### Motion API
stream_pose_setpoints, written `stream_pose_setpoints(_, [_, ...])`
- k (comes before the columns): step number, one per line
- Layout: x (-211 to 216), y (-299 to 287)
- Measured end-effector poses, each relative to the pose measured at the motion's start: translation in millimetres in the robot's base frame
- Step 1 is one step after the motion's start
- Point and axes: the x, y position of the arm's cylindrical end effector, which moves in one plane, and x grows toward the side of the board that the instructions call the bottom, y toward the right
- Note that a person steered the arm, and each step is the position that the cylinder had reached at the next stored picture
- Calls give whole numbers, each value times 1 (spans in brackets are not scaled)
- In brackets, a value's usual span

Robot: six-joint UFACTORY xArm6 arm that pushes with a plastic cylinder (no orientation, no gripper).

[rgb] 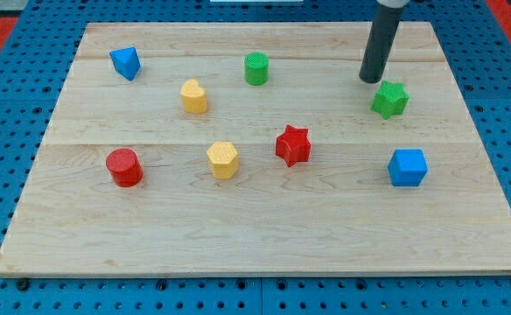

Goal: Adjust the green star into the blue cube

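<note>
The green star (389, 99) lies on the wooden board at the view's right, in the upper half. The blue cube (408, 167) sits below it and slightly to the right, about a block's width of bare wood between them. My tip (370, 80) comes down from the view's top and rests just above and to the left of the green star, very close to its upper left edge; I cannot tell if it touches.
Also on the wooden board (255, 236): a blue triangular block (125, 62) top left, green cylinder (256, 68), yellow block (194, 96), yellow hexagonal block (223, 159), red star (293, 145), red cylinder (124, 167). A blue pegboard surrounds the board.
</note>
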Motion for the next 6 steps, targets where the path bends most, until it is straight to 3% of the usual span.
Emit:
stream_pose_setpoints(1, [35, 52])
stream_pose_setpoints(2, [70, 23])
stream_pose_setpoints(4, [11, 11])
stream_pose_setpoints(5, [52, -12])
stream_pose_setpoints(6, [134, -19])
